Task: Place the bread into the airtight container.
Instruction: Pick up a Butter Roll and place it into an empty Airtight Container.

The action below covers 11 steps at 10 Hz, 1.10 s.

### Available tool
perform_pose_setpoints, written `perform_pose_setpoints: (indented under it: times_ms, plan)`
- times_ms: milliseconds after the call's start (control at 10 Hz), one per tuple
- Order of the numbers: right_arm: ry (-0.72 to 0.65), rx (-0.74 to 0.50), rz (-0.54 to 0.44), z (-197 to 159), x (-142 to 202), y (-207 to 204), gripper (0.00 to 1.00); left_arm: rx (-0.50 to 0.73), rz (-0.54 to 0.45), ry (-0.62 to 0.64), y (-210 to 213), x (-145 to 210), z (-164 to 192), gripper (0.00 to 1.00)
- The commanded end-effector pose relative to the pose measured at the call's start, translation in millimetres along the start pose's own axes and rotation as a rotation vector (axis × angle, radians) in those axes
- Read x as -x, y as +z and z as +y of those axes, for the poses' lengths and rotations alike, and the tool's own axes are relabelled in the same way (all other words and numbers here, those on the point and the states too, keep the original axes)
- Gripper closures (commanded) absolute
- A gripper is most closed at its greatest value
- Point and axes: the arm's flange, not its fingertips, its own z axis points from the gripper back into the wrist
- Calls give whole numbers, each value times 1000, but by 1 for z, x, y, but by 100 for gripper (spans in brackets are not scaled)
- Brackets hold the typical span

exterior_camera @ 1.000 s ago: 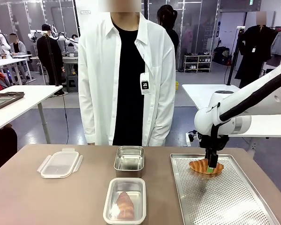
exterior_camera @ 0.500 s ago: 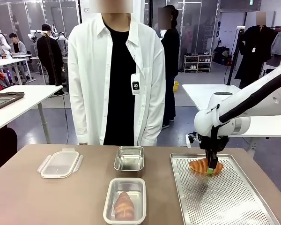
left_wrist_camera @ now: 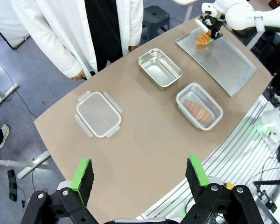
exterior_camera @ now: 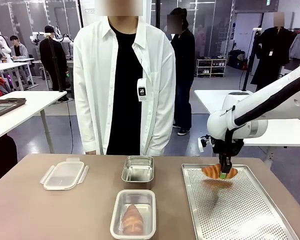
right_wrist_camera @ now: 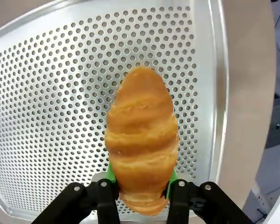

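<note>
Right pincer (exterior_camera: pixel 224 175) points straight down, grasping the bread (exterior_camera: pixel 211 171) just above the tray (exterior_camera: pixel 240 215), whose far rim lies just beyond it, bare tray nearer.

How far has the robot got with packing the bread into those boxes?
One croissant already lies in the near container. The right gripper is shut on a second croissant over the perforated tray. Left to do: carry it to the empty far container, and perhaps fit the lid lying on the table.
</note>
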Motion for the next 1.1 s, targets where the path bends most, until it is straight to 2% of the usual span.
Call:
perform_pose_setpoints:
  times_ms: [0, 200, 300, 400, 600, 700, 1000]
  plan:
    - [6, 19, -11, 11, -9, 38, 58, 0, 4, -18, 1, 0, 0, 0]
    - [38, -12, -43, 32, -30, 86, 58, 0, 4, -18, 1, 0, 0, 0]
    - [68, -24, -35, 39, -46, 105, 58, 0, 4, -18, 1, 0, 0, 0]
    - [37, -11, -7, 47, -69, 119, 58, 0, 4, -18, 1, 0, 0, 0]
    - [29, 10, -17, 75, -142, 135, 58, 0, 4, -18, 1, 0, 0, 0]
    - [44, 28, 11, 90, -181, 136, 58, 0, 4, -18, 1, 0, 0, 0]
    - [110, 16, 79, 124, -280, 119, 58, 0, 4, -18, 1, 0, 0, 0]
